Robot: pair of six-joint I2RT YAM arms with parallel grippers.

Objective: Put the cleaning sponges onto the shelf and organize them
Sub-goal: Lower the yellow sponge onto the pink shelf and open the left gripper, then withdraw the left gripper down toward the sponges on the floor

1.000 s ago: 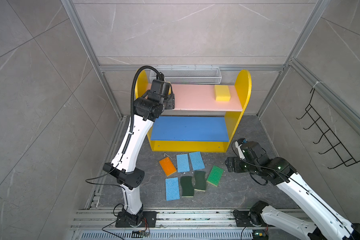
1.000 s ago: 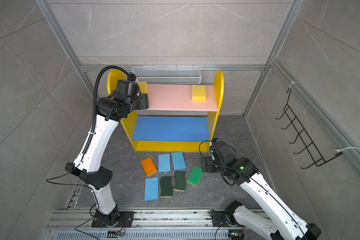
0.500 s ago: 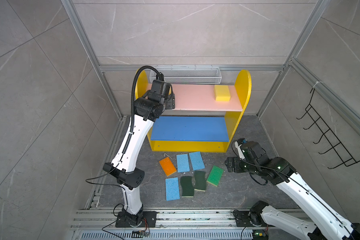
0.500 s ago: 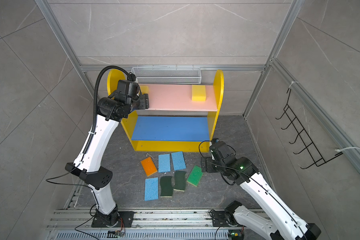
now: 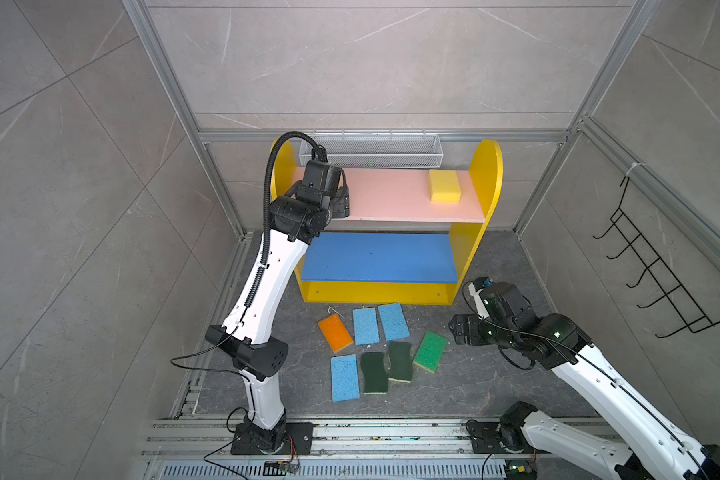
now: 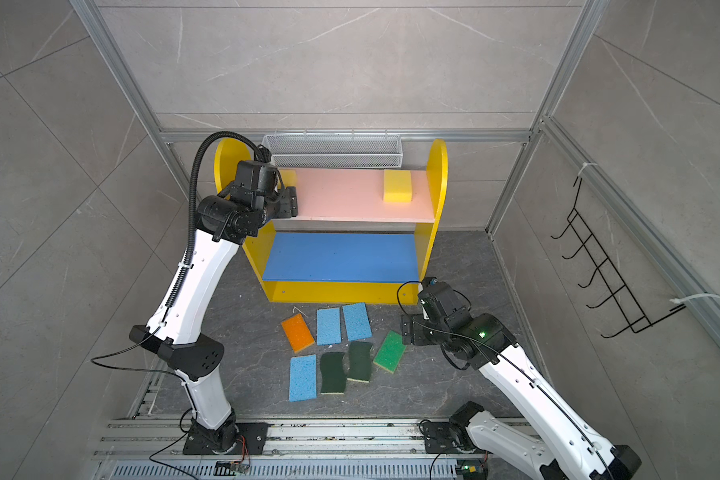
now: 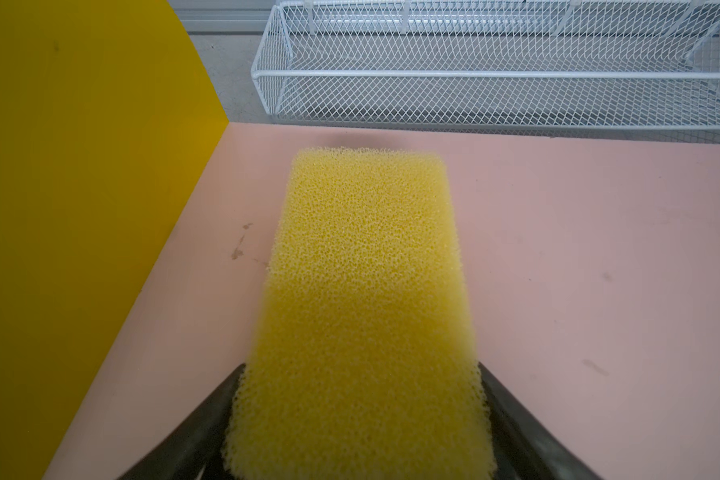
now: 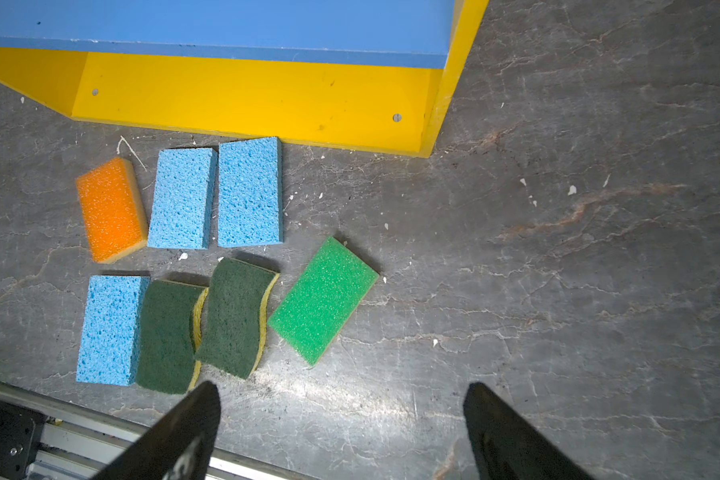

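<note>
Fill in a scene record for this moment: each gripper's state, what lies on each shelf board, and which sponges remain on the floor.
Left gripper: shut on a yellow sponge at the pink upper board's left end
Right gripper: open, empty, above the floor
Pink board, right end: second yellow sponge
Blue lower board: no sponges
Floor: orange-topped sponge, three light-blue sponges, two dark-green scourers, bright-green-topped sponge
</note>
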